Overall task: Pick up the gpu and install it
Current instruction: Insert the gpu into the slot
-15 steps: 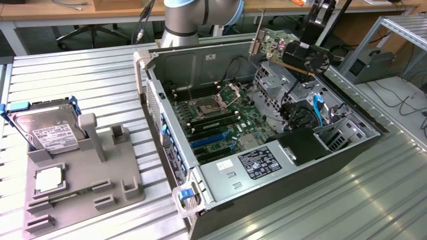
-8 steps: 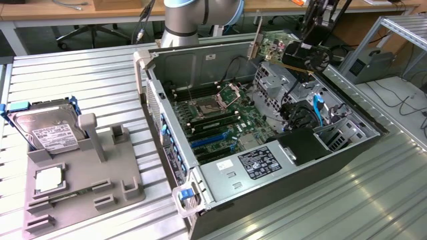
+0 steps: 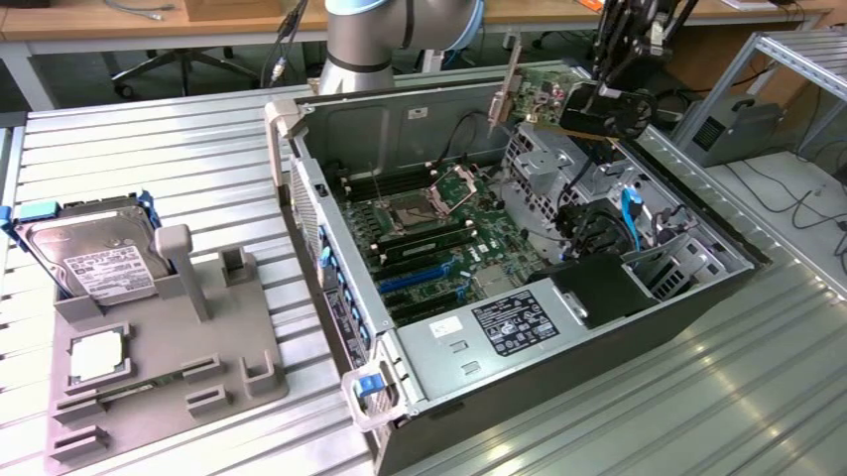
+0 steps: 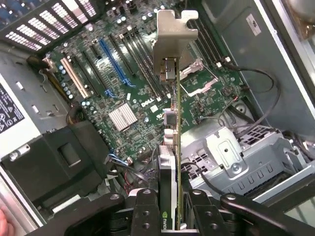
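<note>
The gpu [image 3: 545,94] hangs in the air above the far end of the open computer case [image 3: 688,297], its silver bracket [image 3: 503,94] pointing toward the exterior view's left. My gripper [image 3: 622,84] is shut on the card's other end. In the wrist view the gpu [image 4: 173,142] shows edge-on between my fingers [image 4: 146,211], with the bracket [image 4: 170,44] at its far end. Below it lies the green motherboard [image 4: 123,93] with a blue slot [image 4: 114,61] and several black slots. The card touches no slot.
A silver hard drive [image 3: 93,253] stands in a grey fixture [image 3: 173,357] at the exterior view's left, with a small silver chip [image 3: 95,355] nearby. Inside the case are the power supply [image 3: 517,322], a metal drive cage [image 4: 231,157] and loose cables [image 4: 261,98].
</note>
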`<state>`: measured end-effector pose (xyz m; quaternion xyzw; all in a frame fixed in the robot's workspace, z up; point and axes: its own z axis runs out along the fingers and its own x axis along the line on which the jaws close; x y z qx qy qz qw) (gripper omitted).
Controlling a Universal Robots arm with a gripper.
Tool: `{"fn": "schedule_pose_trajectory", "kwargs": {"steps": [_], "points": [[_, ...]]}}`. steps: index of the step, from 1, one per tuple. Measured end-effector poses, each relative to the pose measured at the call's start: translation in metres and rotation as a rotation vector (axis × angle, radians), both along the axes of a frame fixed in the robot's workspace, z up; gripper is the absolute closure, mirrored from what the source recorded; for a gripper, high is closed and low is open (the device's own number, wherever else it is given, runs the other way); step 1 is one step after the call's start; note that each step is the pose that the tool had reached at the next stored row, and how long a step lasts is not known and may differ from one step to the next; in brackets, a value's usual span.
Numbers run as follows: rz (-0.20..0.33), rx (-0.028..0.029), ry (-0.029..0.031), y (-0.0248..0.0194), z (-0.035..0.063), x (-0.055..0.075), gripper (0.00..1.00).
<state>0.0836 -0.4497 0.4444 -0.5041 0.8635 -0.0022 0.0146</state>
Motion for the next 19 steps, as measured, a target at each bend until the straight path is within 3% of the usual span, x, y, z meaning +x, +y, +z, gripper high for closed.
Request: {"fn": "schedule_pose_trajectory", "kwargs": {"steps": [12,19], "points": [[0.267,-0.0059,0.0003,0.0011,-0.0016,0.0,0.73],[0.346,-0.0092,0.0004,0.0027,-0.002,-0.0001,0.73]]}}
